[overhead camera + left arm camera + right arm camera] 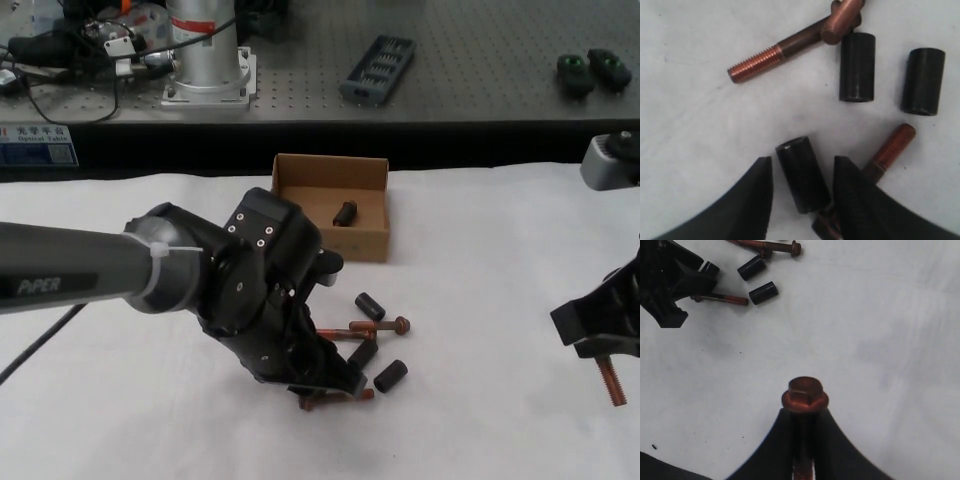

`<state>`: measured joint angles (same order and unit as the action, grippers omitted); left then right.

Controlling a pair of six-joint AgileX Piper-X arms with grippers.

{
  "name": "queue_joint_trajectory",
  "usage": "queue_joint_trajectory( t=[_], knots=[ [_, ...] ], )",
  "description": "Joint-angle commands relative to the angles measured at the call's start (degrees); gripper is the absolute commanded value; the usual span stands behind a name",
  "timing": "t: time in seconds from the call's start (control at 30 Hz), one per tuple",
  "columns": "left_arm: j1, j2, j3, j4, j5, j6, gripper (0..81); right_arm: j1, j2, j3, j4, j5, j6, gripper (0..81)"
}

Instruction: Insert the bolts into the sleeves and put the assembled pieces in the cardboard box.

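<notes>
High view: lettering [31, 286] on left arm [90, 262]

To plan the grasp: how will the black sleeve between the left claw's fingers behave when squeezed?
Probably stiff: the sleeve is a thick dark cylinder. Lying on its side, it may roll if the left claw nudges it. Its smooth wall might slip.

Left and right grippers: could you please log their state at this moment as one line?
left gripper open around sleeve | right gripper shut on bolt | cardboard box holds one dark piece
</notes>
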<state>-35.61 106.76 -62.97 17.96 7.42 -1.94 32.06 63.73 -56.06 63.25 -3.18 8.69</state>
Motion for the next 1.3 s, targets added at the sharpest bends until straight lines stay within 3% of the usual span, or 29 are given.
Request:
queue_joint_trajectory(
  t=[0.0,0.33,0.53,0.8,1.0,1.17,1.27],
  knots=[
    [-0.38,1.05,-0.33,-0.32,-1.74,-1.12,29.3,0.11,-0.61,-0.05,-0.48,-0.45,-0.87,2.8],
    [-0.38,1.37,-0.33,2.57,-3.39,-4.31,27.9,0.11,-0.61,-0.05,-0.48,-0.45,-0.99,2.8],
    [-0.38,1.06,-0.33,2.77,2.2,-7.56,0.6,0.11,-0.61,-0.05,-0.48,-0.45,-0.99,2.8],
    [-0.38,-2.46,-0.33,7.73,5.95,-10.58,0.6,0.11,-0.61,-0.05,-0.48,-0.45,-0.99,2.8],
    [-0.38,-9.66,-0.33,11.59,6.6,-2.71,0.6,0.11,-0.61,-0.05,-1.94,-0.45,-0.98,2.8],
    [0.06,-16.4,0.06,11.18,13.57,-0.86,0.6,0.11,-0.61,-0.05,-8.27,-4.98,0.81,2.8],
    [0.8,-20.13,2.86,7.46,17.99,-4.9,0.6,0.11,-0.46,-0.05,-13.58,-7.74,3.31,2.8]
  ],
)
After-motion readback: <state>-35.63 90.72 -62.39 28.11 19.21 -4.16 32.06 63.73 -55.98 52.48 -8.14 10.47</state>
